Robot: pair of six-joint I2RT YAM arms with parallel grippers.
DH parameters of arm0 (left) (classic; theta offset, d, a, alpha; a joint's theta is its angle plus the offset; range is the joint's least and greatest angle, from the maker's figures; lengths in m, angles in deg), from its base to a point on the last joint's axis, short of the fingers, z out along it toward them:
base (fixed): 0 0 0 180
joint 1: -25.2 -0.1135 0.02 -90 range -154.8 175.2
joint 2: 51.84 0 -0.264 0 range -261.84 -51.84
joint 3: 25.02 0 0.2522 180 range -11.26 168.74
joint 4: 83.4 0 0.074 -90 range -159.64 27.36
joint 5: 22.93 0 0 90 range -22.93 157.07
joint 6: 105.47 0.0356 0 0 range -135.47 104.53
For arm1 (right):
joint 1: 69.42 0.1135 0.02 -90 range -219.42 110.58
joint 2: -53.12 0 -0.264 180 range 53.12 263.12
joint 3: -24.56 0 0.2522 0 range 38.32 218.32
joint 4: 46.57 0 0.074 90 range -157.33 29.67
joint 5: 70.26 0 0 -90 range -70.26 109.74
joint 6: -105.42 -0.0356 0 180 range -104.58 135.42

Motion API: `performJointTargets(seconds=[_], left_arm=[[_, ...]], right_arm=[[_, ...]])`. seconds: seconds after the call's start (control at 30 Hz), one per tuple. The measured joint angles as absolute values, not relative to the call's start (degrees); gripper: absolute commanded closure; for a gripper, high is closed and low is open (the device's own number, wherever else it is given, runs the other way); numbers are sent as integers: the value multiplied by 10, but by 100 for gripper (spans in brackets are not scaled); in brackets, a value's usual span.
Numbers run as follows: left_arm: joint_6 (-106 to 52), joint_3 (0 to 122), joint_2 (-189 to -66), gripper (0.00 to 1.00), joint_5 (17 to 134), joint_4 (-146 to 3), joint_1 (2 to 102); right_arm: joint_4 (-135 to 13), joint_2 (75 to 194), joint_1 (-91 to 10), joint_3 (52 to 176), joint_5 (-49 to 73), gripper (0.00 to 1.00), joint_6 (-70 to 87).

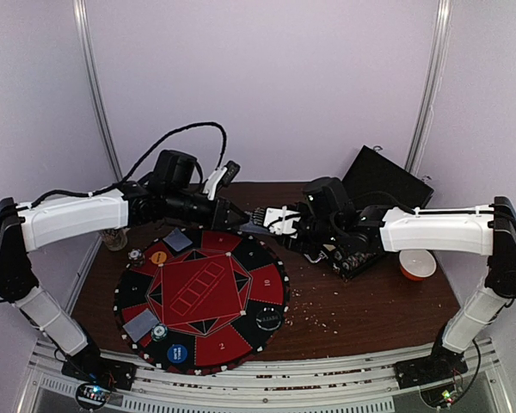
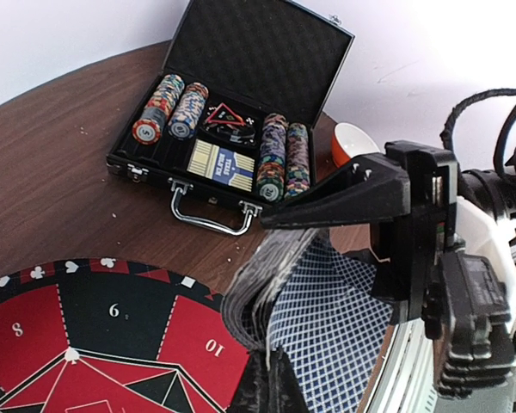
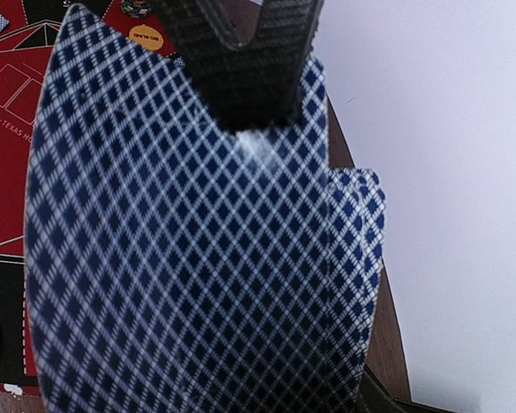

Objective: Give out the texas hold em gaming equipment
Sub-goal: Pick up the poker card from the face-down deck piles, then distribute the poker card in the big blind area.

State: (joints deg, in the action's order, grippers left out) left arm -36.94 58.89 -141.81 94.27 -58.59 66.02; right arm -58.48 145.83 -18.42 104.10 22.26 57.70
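Observation:
My two grippers meet above the far edge of the round mat (image 1: 202, 297). A deck of blue-diamond-backed playing cards (image 2: 254, 275) is held by my right gripper (image 1: 273, 220), which is shut on it. My left gripper (image 2: 271, 368) is shut on the edge of one card (image 2: 335, 318) that is fanned away from the deck. Card backs (image 3: 181, 258) fill the right wrist view and hide that gripper's fingers. Two cards (image 1: 179, 239) (image 1: 140, 325) lie on the mat, with a yellow disc (image 1: 158, 256), a blue disc (image 1: 177, 353), a black disc (image 1: 268, 320) and a chip (image 1: 159, 331).
The black hinged case (image 2: 232, 112) stands open on the wooden table behind the grippers, holding rows of chips (image 2: 159, 107) and a boxed deck. An orange bowl (image 1: 417, 262) sits at the right. A small glass (image 1: 113, 238) stands at the left edge.

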Motion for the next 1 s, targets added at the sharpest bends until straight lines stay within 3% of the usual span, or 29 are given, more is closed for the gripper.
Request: performJointTargets(seconds=[0.37, 0.7, 1.0], left_arm=[[-305, 605, -1371, 100, 930, -523, 629], [-148, 759, -1368, 100, 821, -310, 521], [-38, 809, -1502, 100, 709, -182, 489]], right_arm=[[-584, 1458, -203, 1041, 226, 56, 577], [-583, 1458, -216, 1032, 241, 56, 577], [-582, 1457, -216, 1028, 242, 56, 577]])
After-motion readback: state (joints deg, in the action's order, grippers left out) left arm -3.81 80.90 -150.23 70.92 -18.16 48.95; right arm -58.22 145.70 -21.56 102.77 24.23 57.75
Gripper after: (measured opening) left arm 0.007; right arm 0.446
